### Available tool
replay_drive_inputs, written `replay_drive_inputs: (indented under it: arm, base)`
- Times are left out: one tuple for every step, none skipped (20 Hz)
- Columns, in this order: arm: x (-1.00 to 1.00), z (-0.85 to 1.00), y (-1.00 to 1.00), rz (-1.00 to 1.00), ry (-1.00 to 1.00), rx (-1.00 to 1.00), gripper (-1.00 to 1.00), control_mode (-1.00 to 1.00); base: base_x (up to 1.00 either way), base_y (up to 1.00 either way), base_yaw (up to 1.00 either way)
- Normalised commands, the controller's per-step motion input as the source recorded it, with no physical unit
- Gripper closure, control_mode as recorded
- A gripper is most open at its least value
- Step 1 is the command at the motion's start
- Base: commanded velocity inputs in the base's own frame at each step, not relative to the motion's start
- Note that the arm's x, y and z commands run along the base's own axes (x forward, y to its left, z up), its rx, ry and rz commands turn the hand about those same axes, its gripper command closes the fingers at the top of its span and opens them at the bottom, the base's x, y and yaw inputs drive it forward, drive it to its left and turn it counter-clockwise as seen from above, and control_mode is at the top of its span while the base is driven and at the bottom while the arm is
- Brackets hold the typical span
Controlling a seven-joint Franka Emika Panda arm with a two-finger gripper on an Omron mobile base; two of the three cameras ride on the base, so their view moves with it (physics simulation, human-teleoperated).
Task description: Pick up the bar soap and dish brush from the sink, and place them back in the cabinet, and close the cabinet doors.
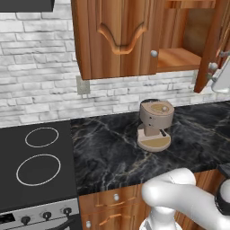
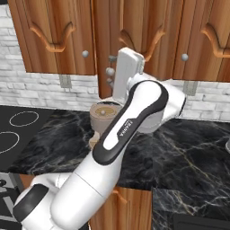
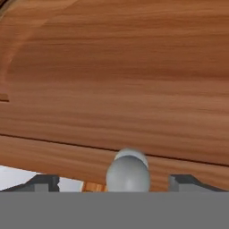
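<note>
Hovering: gripper (image 3: 117,181) is right up against a cabinet door (image 3: 134,80), wood grain close in the hand view
Jaws: spread wide, one dark tip each side of a round pale knob (image 3: 128,172), not squeezing it as far as I can see
Cabinet (image 1: 179,58): open on the right in the left base view, inner shelf looks bare, other door (image 1: 117,38) shut
Open door (image 1: 211,49): swung out toward the arm, seen edge-on
Counter (image 1: 112,148): dark marbled stone with a tan coffee machine (image 1: 155,123) under the cabinet
Stove (image 1: 36,166): left of the counter
Soap/brush/sink: can't spot them from these angles
</note>
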Motion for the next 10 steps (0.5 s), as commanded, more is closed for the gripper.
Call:
replay_drive_inputs:
  arm:
    - [0.36,0.00,0.58,0.00,0.15,-0.03,-1.00,-1.00]
    - [0.36,0.00,0.53,0.00,0.16,-0.01,-1.00,-1.00]
    - [0.41,0.00,0.51,0.00,0.16,-0.01,-1.00,-1.00]
    - [0.42,0.00,0.47,0.00,0.15,0.00,-1.00,-1.00]
    - [0.43,0.00,0.41,0.00,0.11,0.00,-1.00,-1.00]
    - [0.41,0.00,0.33,0.00,0.10,0.00,-1.00,-1.00]
    - [0.43,0.00,0.32,-0.01,0.10,0.00,-1.00,-1.00]
    - [0.44,0.00,0.28,-0.04,0.07,0.00,-1.00,-1.00]
    - [0.41,0.00,0.25,-0.09,0.04,0.00,-1.00,-1.00]
    - [0.44,0.01,0.23,-0.10,0.04,0.00,-1.00,-1.00]
  base:
    - [0.00,0.00,0.00]
    - [0.00,0.00,0.00]
    - [0.00,0.00,0.00]
    - [0.00,0.00,0.00]
    - [0.00,0.00,0.00]
    - [0.00,0.00,0.00]
    - [0.00,0.00,0.00]
    - [0.00,0.00,0.00]
    - [0.00,0.00,0.00]
    - [0.00,0.00,0.00]
